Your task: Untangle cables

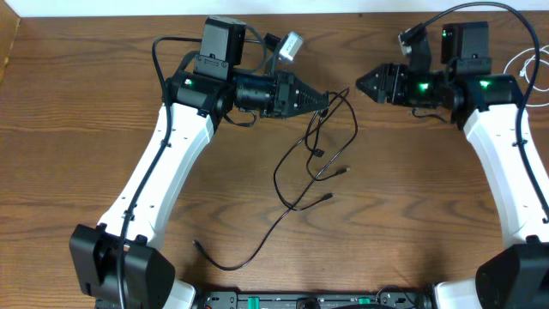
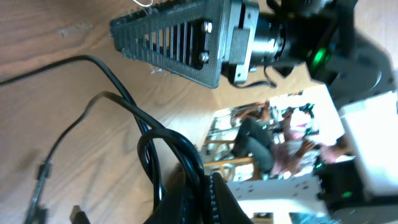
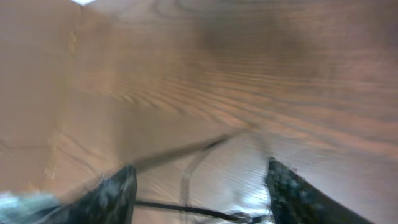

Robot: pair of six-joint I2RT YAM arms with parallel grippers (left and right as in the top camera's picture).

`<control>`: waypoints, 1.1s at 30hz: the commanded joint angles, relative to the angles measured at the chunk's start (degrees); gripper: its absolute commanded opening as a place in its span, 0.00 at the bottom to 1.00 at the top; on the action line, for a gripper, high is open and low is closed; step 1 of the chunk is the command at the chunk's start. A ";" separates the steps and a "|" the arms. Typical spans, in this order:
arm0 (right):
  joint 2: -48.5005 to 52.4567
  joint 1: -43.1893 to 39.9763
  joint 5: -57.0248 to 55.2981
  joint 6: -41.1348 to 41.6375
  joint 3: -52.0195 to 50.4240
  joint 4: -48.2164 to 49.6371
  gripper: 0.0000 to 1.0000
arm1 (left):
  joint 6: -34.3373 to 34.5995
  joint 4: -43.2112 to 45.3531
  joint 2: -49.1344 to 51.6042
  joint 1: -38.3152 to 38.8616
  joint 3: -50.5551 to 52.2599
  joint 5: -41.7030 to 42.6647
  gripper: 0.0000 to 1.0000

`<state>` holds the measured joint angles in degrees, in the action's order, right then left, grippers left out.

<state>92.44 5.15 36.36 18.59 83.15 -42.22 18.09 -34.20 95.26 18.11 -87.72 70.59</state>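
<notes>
Thin black cables (image 1: 316, 153) lie tangled in loops at the table's middle, with one long end trailing to the front left (image 1: 202, 251). My left gripper (image 1: 327, 102) is shut on the top strands of the black cables; the left wrist view shows the strands (image 2: 155, 134) pinched between its jaws (image 2: 208, 193). My right gripper (image 1: 360, 83) points left, just right of the left gripper's tip, and also shows in the left wrist view (image 2: 134, 31). In the blurred right wrist view its fingers (image 3: 202, 199) are apart, with a black cable (image 3: 180, 207) crossing between them. A white cable (image 1: 525, 62) lies at the far right.
The wooden table (image 1: 412, 206) ends at the left edge (image 1: 7, 60) and the far edge along a white wall. The two gripper tips are close together at the back middle. Thick black arm wires loop above both wrists.
</notes>
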 commanded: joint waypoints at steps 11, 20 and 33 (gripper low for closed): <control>5.84 5.62 9.53 10.86 0.66 0.55 0.65 | -11.02 -10.12 -0.39 -0.15 -0.50 -19.41 0.07; 8.17 6.47 8.61 12.66 -1.16 3.34 0.62 | -13.64 -12.46 -0.39 0.92 -0.50 -22.25 0.08; 15.47 9.88 6.05 20.15 -1.38 17.16 0.01 | -15.04 -12.94 -0.39 3.34 -0.46 -26.36 0.07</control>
<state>107.42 15.46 43.99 36.80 81.93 -25.91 4.21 -46.72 95.26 21.41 -87.72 46.09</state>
